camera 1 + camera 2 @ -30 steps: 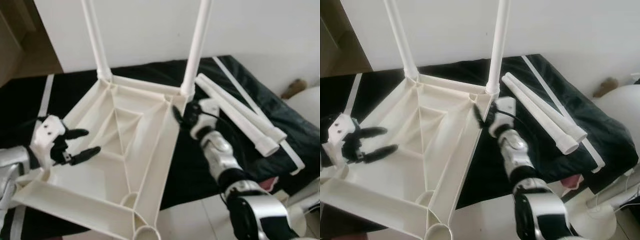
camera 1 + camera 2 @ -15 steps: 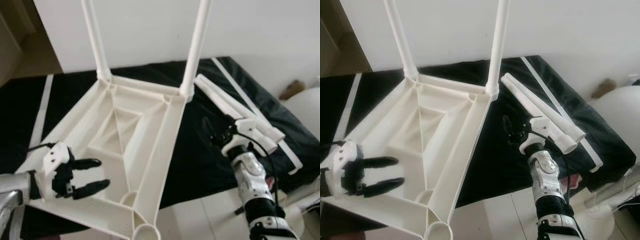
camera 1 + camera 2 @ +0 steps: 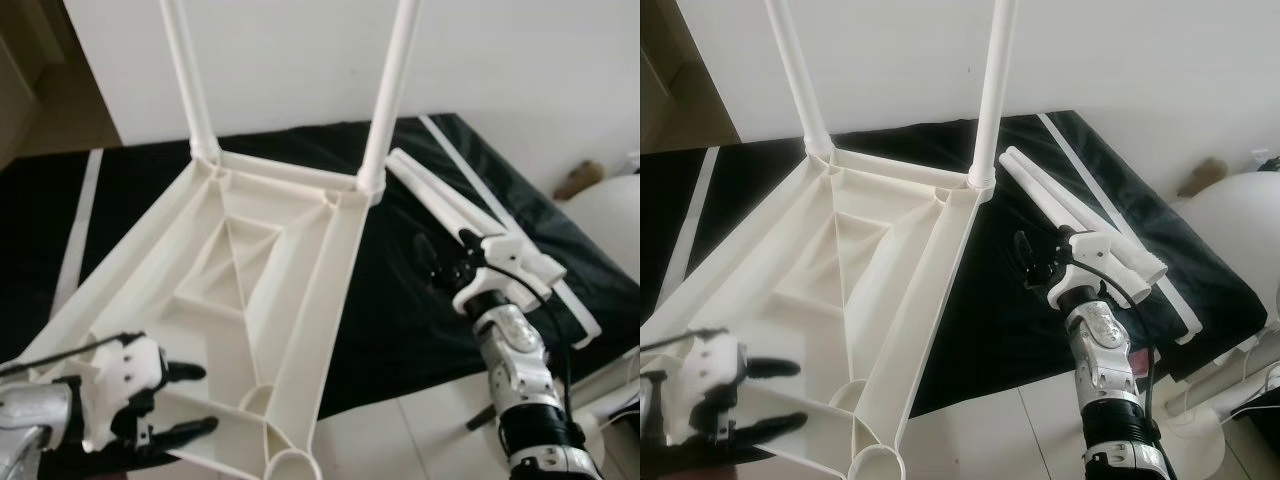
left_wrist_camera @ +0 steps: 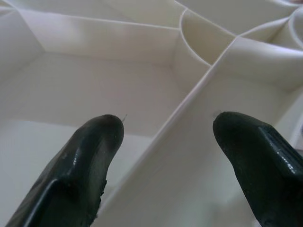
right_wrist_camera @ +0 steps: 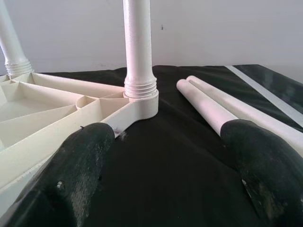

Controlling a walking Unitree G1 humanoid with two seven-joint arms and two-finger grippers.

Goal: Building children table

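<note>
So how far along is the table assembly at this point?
About halfway. Done: two legs stand screwed into the far corners of the upturned tabletop. In hand: nothing; the right tool hovers open over the black cloth beside the two loose legs, and the left tool is open over the tabletop's near edge. Left: fit both loose legs into the near sockets.

The upside-down table top (image 3: pixel 270 290) is creamy white, and so are its two standing legs (image 3: pixel 392 90). Two loose legs (image 3: pixel 1080 225) beside the right gripper (image 3: pixel 1032 262) are white too. The cloth (image 3: pixel 400 300) underneath is black with white stripes. Both grippers' fingers (image 4: pixel 90 156) are black.
</note>
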